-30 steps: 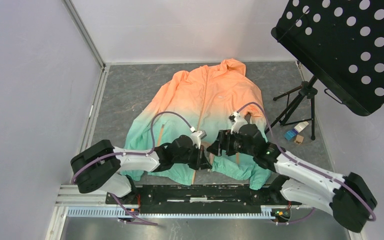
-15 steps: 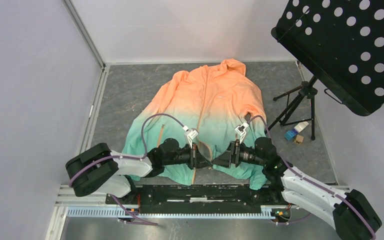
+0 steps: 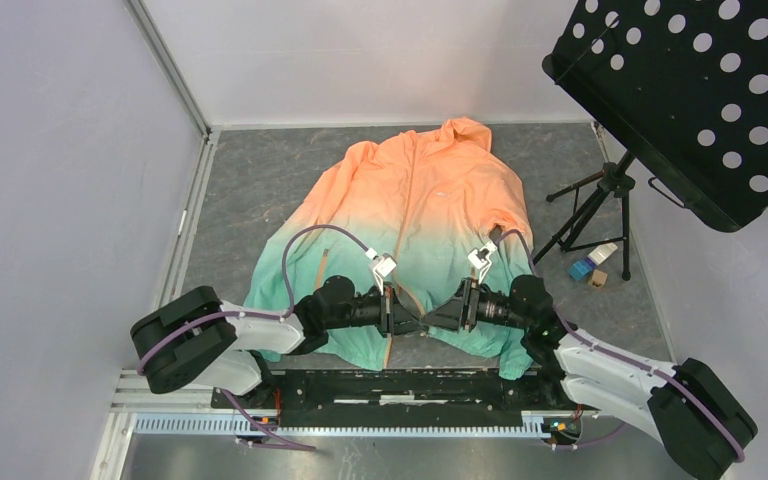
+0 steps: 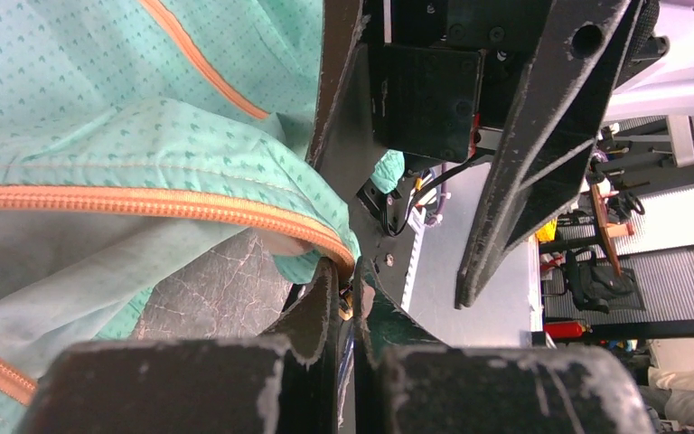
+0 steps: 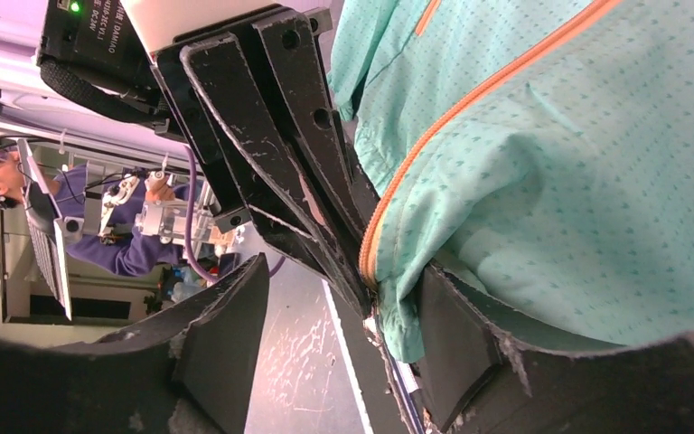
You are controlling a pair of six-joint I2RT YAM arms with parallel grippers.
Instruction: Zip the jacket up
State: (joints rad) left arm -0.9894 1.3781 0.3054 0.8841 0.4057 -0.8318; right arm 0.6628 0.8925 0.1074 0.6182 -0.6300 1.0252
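Left gripper (image 4: 348, 294) jaws together, pinching jacket (image 3: 410, 200) hem at the centre zipper (image 4: 145, 203) end, I think. Right gripper (image 5: 343, 276) jaws apart, straddling the same hem.

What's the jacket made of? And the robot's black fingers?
The jacket looks like thin, light woven fabric, probably nylon or polyester: it crumples in soft folds and carries a tiny dotted print. The left fingers look like hard matte black plastic, though painted metal is possible; their edges are chipped and scuffed pale.
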